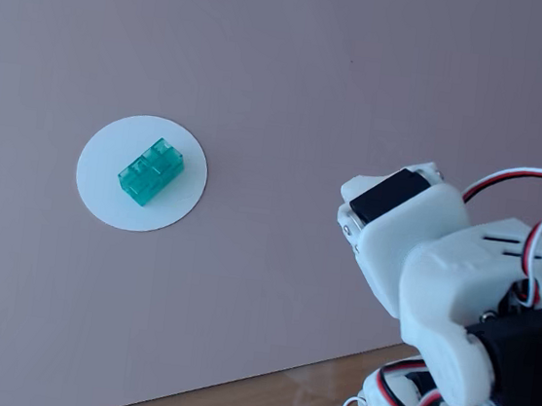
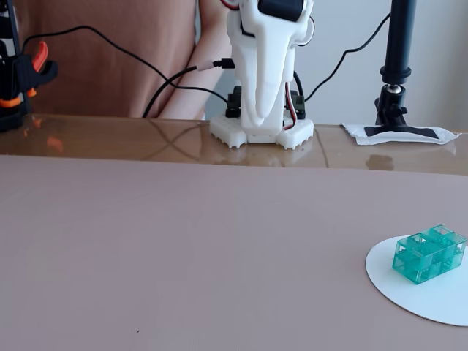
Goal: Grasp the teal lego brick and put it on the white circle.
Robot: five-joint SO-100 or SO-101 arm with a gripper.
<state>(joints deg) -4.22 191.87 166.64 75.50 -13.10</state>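
Note:
The teal lego brick [image 1: 150, 172] [image 2: 428, 254] lies flat on the white circle [image 1: 105, 194] [image 2: 439, 300], alone, with nothing touching it. The circle rests on the pinkish-mauve mat [image 1: 342, 94] [image 2: 183, 248]. My arm [image 1: 458, 283] is folded back over its base, far from the brick. In the fixed view that faces the base, my gripper [image 2: 257, 117] hangs as a white tapering piece, tip down, in front of the base. Its jaws are seen edge-on, so whether they are open or shut does not show. Nothing is held.
Behind the mat is a glossy wooden strip with the arm's base [image 2: 262, 131], a black camera stand [image 2: 398, 66] on the right and an orange-black clamp [image 2: 22, 73] on the left. Cables [image 2: 110, 40] and a person in a brown top [image 2: 102, 51] are behind.

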